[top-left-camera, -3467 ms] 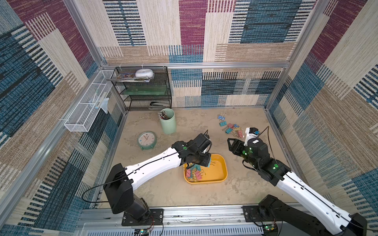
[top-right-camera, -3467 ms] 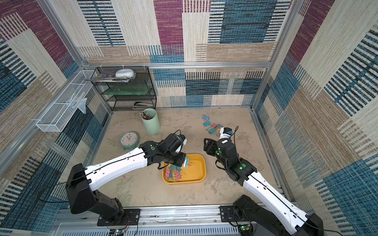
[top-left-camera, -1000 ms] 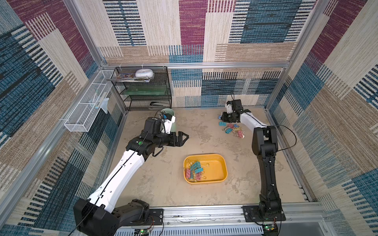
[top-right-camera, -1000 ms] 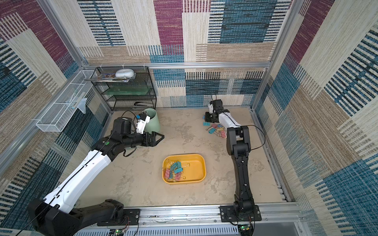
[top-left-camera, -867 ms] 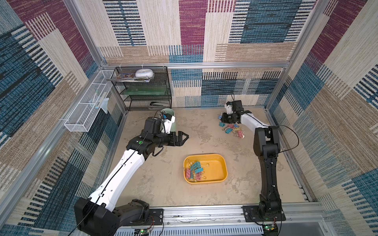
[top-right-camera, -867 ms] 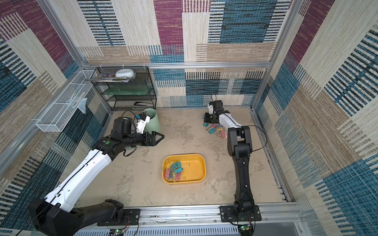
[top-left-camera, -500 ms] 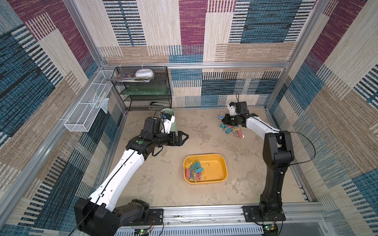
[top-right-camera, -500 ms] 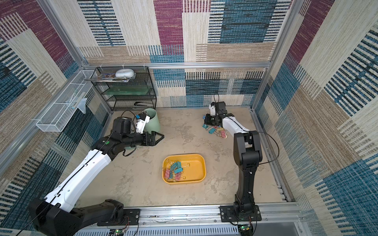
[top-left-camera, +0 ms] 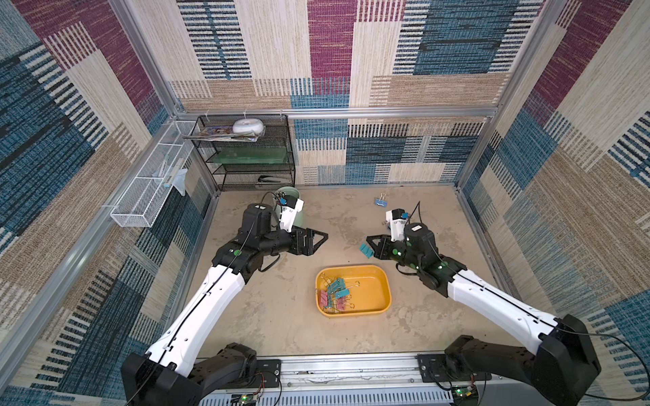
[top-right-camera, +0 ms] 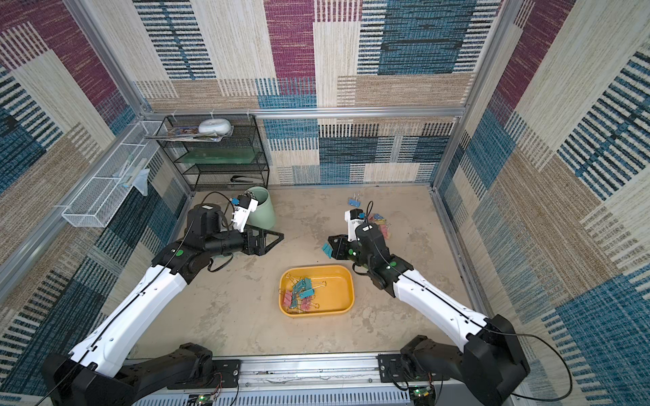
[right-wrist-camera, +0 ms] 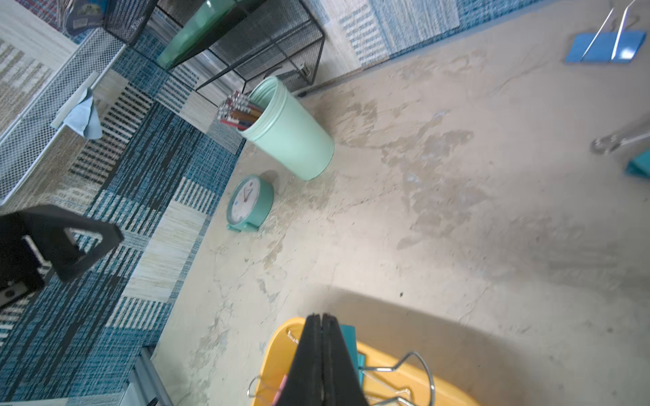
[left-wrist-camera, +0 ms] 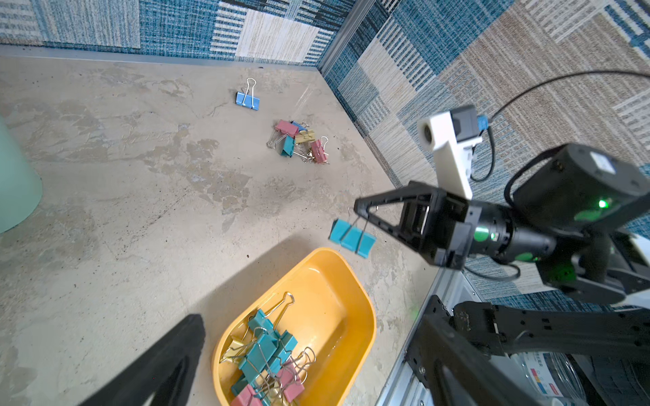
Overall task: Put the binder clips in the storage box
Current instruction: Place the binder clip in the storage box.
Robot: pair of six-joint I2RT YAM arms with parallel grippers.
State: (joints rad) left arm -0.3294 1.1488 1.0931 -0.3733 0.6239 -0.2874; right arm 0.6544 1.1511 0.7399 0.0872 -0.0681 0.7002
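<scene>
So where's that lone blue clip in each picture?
In a top view: blue clip alone, near the back wall.
In a top view: blue clip in the same place.
Left wrist: blue clip beyond the pile.
Right wrist: blue clip near the back wall.
Landmark: yellow box, in all four.

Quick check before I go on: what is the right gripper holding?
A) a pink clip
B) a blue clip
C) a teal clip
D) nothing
C: the right gripper is shut on the wire handles of a teal binder clip, which hangs in the air and is not yet in the storage box.
</scene>
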